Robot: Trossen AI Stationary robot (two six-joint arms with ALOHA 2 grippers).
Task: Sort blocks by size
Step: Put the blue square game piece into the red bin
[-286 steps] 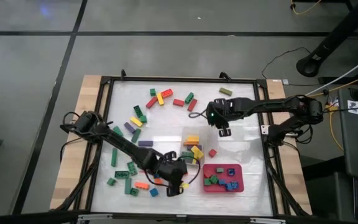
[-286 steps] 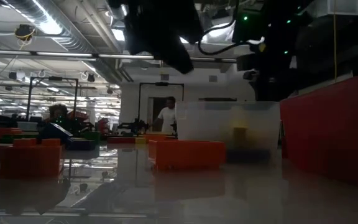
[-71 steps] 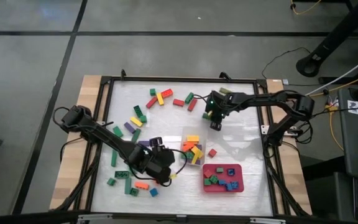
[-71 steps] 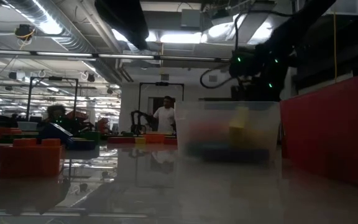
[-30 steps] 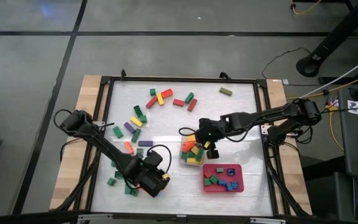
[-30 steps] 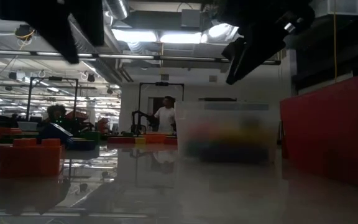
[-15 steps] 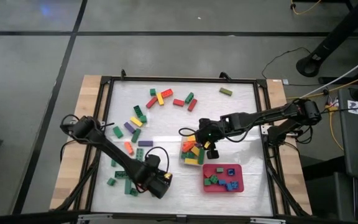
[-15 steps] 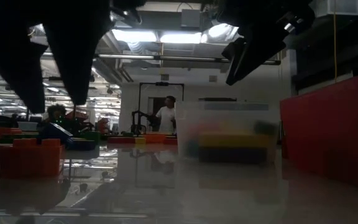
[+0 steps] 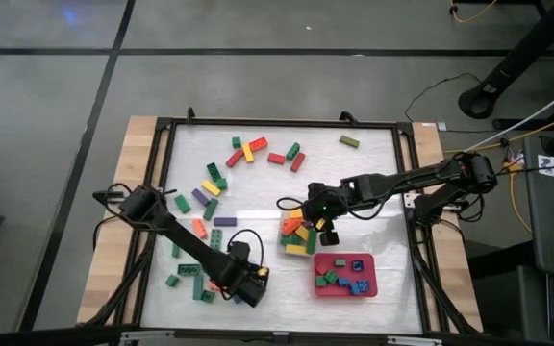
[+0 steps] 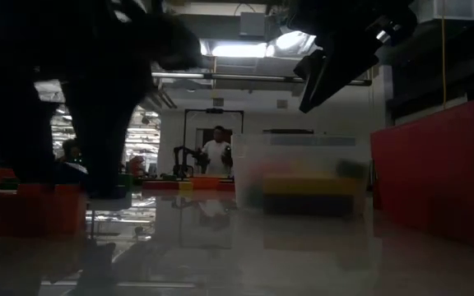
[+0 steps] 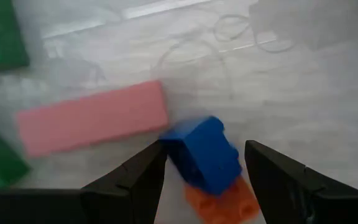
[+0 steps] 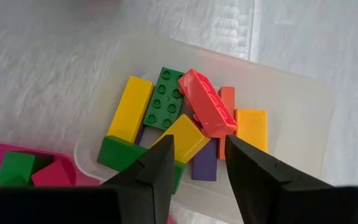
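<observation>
Left gripper [image 11: 204,168]: low at the table's 7 o'clock, fingers spread, straddling a small blue block [image 11: 204,155]; nothing gripped. An orange block [image 11: 224,200] lay beneath; a pink bar [image 11: 92,124] touched at its 10 o'clock. Advice: centre, close on blue only. Right gripper [image 12: 194,155]: over the clear tub [image 12: 291,99], narrowly parted, empty.

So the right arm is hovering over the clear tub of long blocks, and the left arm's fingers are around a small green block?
Nearly. The left wrist view shows the block between the left fingers is a small blue block, not green. The right gripper does hover over the clear tub of long blocks.
</observation>
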